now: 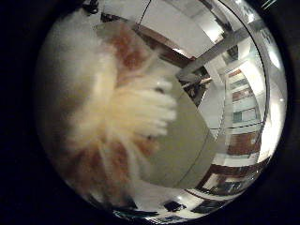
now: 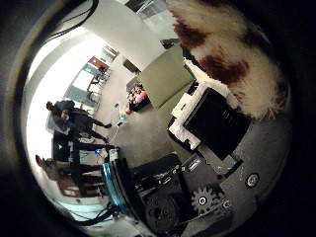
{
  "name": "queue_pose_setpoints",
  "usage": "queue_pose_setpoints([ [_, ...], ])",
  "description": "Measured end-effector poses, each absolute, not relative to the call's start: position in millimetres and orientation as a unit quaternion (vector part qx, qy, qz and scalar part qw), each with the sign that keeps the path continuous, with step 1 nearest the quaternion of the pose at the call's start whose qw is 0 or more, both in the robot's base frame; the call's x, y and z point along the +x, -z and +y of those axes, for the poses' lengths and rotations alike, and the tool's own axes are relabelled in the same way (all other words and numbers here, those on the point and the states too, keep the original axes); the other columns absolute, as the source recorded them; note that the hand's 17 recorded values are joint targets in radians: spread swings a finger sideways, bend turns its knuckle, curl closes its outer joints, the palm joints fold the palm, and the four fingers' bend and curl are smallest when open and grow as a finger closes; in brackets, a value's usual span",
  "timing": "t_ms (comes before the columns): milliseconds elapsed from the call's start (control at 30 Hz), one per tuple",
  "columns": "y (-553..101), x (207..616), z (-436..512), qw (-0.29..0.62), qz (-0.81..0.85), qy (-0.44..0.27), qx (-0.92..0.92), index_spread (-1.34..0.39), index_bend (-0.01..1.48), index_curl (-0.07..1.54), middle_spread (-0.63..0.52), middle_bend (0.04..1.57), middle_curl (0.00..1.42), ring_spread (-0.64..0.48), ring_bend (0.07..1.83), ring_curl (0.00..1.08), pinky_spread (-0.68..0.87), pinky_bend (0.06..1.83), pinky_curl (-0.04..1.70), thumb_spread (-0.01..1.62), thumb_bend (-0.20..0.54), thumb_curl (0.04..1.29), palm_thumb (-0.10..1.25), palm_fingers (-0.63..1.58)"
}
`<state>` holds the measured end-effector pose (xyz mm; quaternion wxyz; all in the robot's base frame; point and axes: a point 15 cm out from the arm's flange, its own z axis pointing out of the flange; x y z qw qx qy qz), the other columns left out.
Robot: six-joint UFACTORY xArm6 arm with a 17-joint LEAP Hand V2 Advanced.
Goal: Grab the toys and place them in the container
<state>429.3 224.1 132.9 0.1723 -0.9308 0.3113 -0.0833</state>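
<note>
The plush toy (image 1: 108, 117) fills our palm view — pressed close against the hand (image 2: 212, 123); whether fingers curl round it we cannot tell; the container is in sight beside the toy.

You have a plush toy (image 1: 117, 117) pressed close to the palm, filling much of the little-finger-side view. Its fur is long and shaggy, cream-white with reddish-brown patches. You can't make out its pose, but a container shows in the thumb-side view.
</note>
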Motion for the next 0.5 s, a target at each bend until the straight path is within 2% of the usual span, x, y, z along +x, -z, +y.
queue_pose_setpoints([
  [167, -133.7, 449.3, 218.1, 0.184, 0.317, 0.121, -0.922, -0.34, 0.62, 0.71, -0.17, 1.07, 0.61, -0.24, 1.19, 0.69, -0.34, 1.30, 0.68, 0.98, -0.028, 0.57, 0.85, 0.86],
  [233, -132.0, 448.3, 218.9, 0.182, 0.311, 0.121, -0.925, -0.38, 0.44, 0.67, -0.19, 0.94, 0.59, -0.25, 1.21, 0.66, -0.37, 1.29, 0.66, 1.00, -0.029, 0.55, 0.83, 0.67],
  [267, -131.7, 448.0, 219.2, 0.181, 0.309, 0.121, -0.926, -0.39, 0.41, 0.66, -0.20, 0.90, 0.58, -0.25, 1.21, 0.66, -0.38, 1.28, 0.66, 1.01, -0.026, 0.54, 0.82, 0.63],
  [333, -131.0, 446.5, 221.7, 0.180, 0.303, 0.120, -0.928, -0.44, 0.41, 0.64, -0.20, 0.79, 0.54, -0.25, 1.14, 0.63, -0.32, 1.18, 0.64, 1.04, -0.032, 0.51, 0.78, 0.38],
  [400, -130.5, 444.4, 225.7, 0.179, 0.297, 0.119, -0.930, -0.47, 0.47, 0.61, -0.18, 0.70, 0.50, -0.24, 1.01, 0.56, -0.13, 1.00, 0.58, 1.07, -0.029, 0.48, 0.74, 0.20],
  [500, -124.5, 440.5, 230.5, 0.175, 0.290, 0.113, -0.934, -0.47, 0.49, 0.57, -0.14, 0.65, 0.46, -0.17, 0.87, 0.48, 0.06, 0.85, 0.50, 1.08, -0.025, 0.46, 0.72, 0.13],
])
